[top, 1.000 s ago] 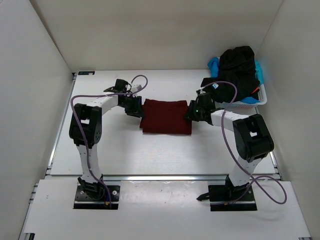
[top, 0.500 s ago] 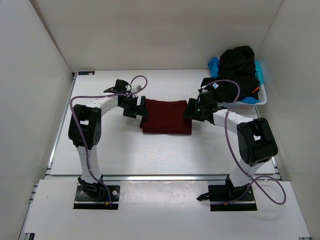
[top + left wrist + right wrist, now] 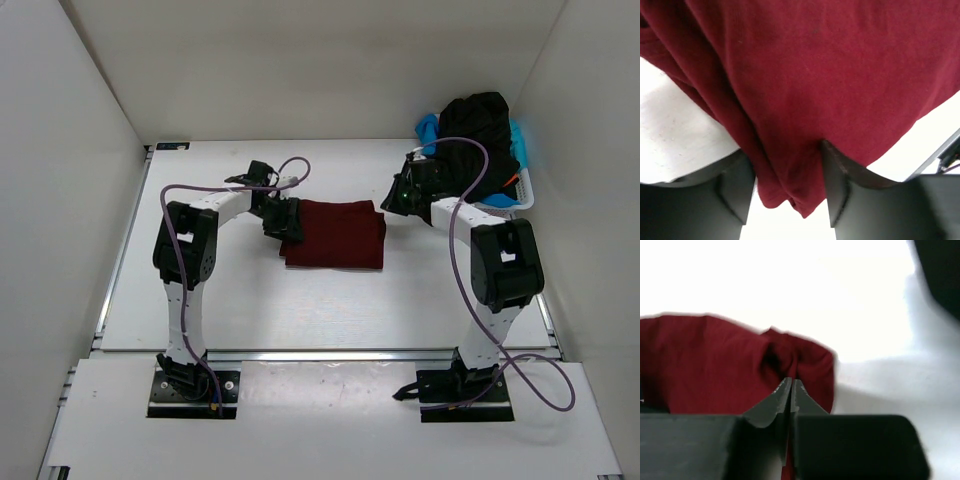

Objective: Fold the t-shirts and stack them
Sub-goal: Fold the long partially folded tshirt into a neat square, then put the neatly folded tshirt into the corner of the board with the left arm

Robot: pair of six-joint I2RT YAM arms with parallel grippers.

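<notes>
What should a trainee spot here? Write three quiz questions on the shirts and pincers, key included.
1. Fill in: the right pincer is ____ (open or shut).
2. Which has the red shirt between its fingers? A. left pincer B. right pincer C. neither
3. True or false: a black shirt lies atop the basket.

Key: 1 shut; 2 A; 3 true.
</notes>
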